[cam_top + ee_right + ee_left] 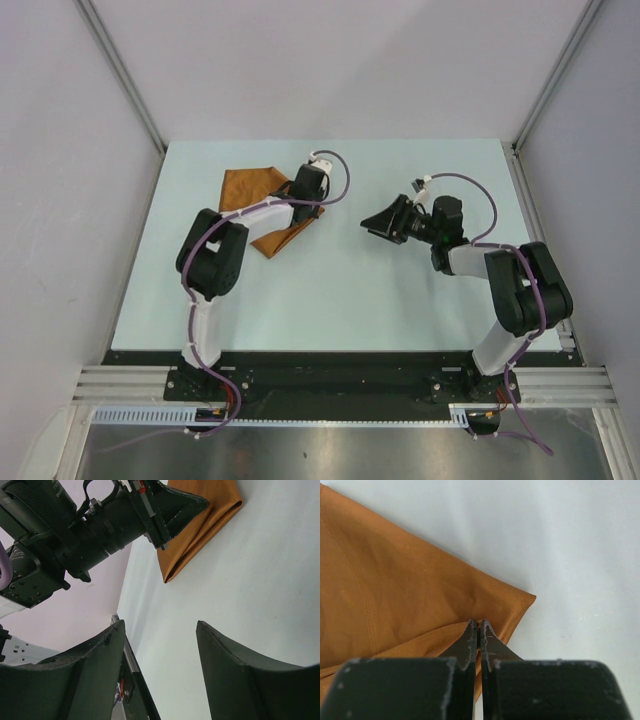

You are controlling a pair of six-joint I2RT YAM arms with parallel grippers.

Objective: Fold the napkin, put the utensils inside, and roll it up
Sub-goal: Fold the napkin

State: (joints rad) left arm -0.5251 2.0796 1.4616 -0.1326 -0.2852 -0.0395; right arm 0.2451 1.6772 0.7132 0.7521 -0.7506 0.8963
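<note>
The rust-orange napkin (243,189) lies at the back left of the table, partly doubled over, with a narrow folded strip running toward the front. My left gripper (300,203) is over its right side, shut on a raised fold of the napkin (395,590); the fingertips (471,630) pinch the cloth edge near a corner. My right gripper (384,221) hovers right of the table's middle, pointing left, open and empty (160,626). In the right wrist view the napkin (200,525) shows beyond the left arm's wrist (100,515). The utensils are out of view.
The pale table (330,300) is boxed in by grey walls at the left, back and right. A metal rail (340,385) with both arm bases runs along the near edge.
</note>
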